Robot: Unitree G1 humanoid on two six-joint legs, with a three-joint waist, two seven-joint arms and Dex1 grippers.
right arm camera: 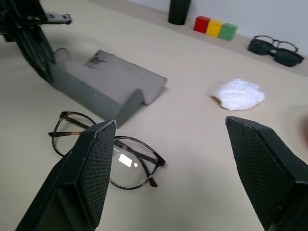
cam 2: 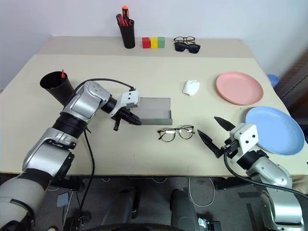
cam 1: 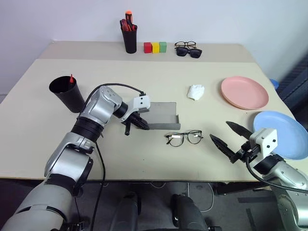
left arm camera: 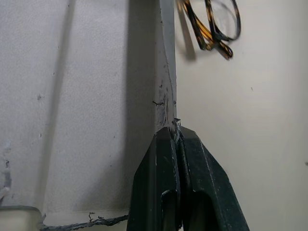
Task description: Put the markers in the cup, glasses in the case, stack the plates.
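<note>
A: The left hand (cam 1: 139,121) is pinched tight on the near wall of the case (cam 1: 163,117), at its left end. The right hand (cam 1: 230,138) hangs with its fingers spread wide and nothing between them, just right of the glasses (cam 1: 184,137).

B: And the glasses?

A: On the desk (cam 1: 144,82) right in front of the case, lenses up, arms folded. I'd keep the left hand steady as an anchor so the case can't slide, then bring the right hand low and take the frame at the bridge or one rim, not the lenses. Wire frames skate on a smooth top, so close slowly.

B: Counts?

A: One case, one pair of clear glasses near us, and two more pairs at the far edge (cam 1: 187,48), one of them dark-lensed. Two plates: pink (cam 1: 244,92) and blue (cam 1: 284,131), side by side, not stacked. One cup (cam 1: 67,93) with a marker tip (cam 1: 71,78) showing, a pen holder (cam 1: 129,37) with several markers, three blocks (cam 1: 155,47), and a white wad (cam 1: 196,91).
</note>
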